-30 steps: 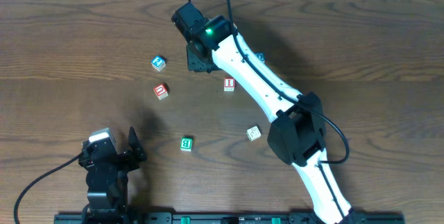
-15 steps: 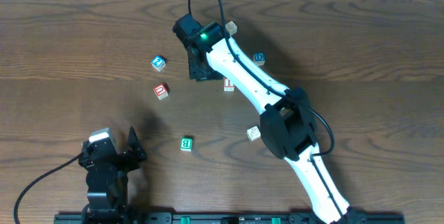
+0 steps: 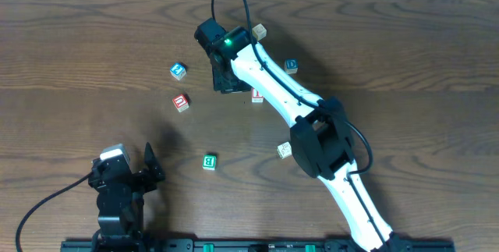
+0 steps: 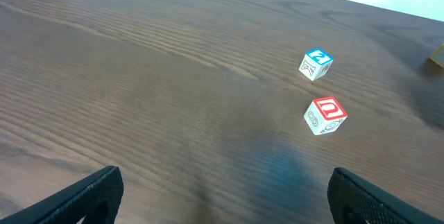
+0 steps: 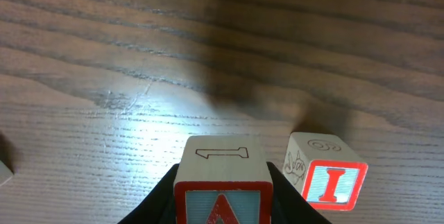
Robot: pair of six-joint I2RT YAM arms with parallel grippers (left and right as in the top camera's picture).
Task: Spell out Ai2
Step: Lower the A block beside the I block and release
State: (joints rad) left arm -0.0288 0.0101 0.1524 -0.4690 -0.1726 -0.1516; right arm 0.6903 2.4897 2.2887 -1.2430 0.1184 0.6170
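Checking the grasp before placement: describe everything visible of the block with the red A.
The A block is a pale wooden cube. Its camera-facing side has a red border and a red A on light blue; the upper side bears an outlined 1. It sits square, clamped between the dark fingers of the right gripper. The I block stands close beside it, apart. Whether it touches the table cannot be told.
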